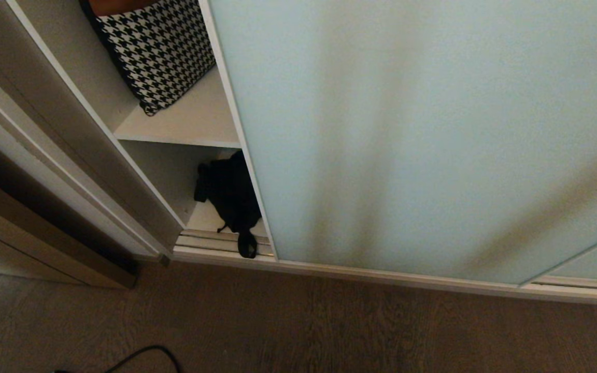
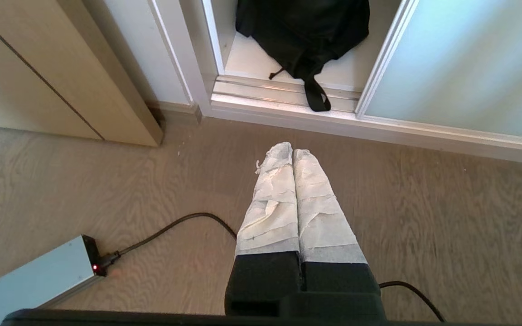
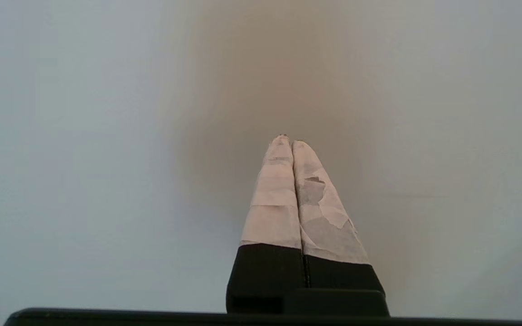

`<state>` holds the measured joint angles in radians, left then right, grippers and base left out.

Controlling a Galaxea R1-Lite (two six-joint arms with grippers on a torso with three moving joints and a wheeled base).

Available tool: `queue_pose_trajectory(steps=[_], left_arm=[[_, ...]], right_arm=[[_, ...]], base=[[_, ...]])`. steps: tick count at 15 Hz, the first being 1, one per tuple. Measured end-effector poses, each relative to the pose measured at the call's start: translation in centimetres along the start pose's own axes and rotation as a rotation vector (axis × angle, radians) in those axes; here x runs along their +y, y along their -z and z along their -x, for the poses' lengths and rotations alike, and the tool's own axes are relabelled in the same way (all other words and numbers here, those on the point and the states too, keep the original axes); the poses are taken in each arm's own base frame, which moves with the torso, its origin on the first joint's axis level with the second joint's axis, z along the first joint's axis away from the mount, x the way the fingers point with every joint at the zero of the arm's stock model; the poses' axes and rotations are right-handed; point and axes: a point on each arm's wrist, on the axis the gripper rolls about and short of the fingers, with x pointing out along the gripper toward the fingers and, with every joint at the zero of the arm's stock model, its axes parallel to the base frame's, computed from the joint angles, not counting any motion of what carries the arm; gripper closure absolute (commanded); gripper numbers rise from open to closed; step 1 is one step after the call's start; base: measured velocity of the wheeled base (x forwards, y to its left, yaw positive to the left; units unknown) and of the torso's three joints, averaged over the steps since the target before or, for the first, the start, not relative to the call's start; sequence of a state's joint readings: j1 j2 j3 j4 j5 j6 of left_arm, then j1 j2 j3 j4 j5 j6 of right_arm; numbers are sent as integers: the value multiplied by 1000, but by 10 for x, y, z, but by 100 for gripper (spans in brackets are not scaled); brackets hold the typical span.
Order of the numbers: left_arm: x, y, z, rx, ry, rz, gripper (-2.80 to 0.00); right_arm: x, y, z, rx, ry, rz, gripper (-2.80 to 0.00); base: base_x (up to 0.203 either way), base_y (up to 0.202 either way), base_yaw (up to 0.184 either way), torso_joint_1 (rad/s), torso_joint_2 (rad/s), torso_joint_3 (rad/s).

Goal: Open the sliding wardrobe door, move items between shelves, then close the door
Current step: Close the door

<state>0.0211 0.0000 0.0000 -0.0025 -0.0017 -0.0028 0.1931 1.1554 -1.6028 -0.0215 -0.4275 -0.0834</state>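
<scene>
The sliding wardrobe door (image 1: 423, 140), frosted pale blue-green glass in a cream frame, covers most of the wardrobe and leaves a narrow gap at its left. In that gap a black fabric bag (image 1: 232, 194) lies on the bottom shelf (image 1: 202, 216), its strap (image 1: 247, 245) hanging over the floor track. The bag (image 2: 304, 31) also shows in the left wrist view. My left gripper (image 2: 292, 151) is shut and empty, low over the floor, well short of the track. My right gripper (image 3: 289, 142) is shut and empty, pointing at the door glass (image 3: 84, 136). Neither arm shows in the head view.
A houndstooth bag (image 1: 156, 49) leans on the upper shelf (image 1: 189, 124). A wooden panel (image 2: 61, 77) stands left of the wardrobe frame. A grey power box (image 2: 39, 278) with a black cable (image 2: 175, 226) lies on the wooden floor near my left gripper.
</scene>
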Motion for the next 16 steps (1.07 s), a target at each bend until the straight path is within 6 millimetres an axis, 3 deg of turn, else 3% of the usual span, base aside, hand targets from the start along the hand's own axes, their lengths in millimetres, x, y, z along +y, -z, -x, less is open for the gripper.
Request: queue_pose_trajectory(steps=[5,9,12,16], left_arm=[[0,0,0,0,0,0,0],[0,0,0,0,0,0,0],[0,0,0,0,0,0,0],[0,0,0,0,0,0,0]], right_arm=[[-54,-12,21,-133,545,140,0],[-102,-8,13,-212,957,243,0],[-152,5,-6,-184,1064,267,0],[-206,26,-30,-54,950,137,0]], base=[[0,0,0,0,0,0],[0,0,0,0,0,0],[0,0,0,0,0,0],[0,0,0,0,0,0]])
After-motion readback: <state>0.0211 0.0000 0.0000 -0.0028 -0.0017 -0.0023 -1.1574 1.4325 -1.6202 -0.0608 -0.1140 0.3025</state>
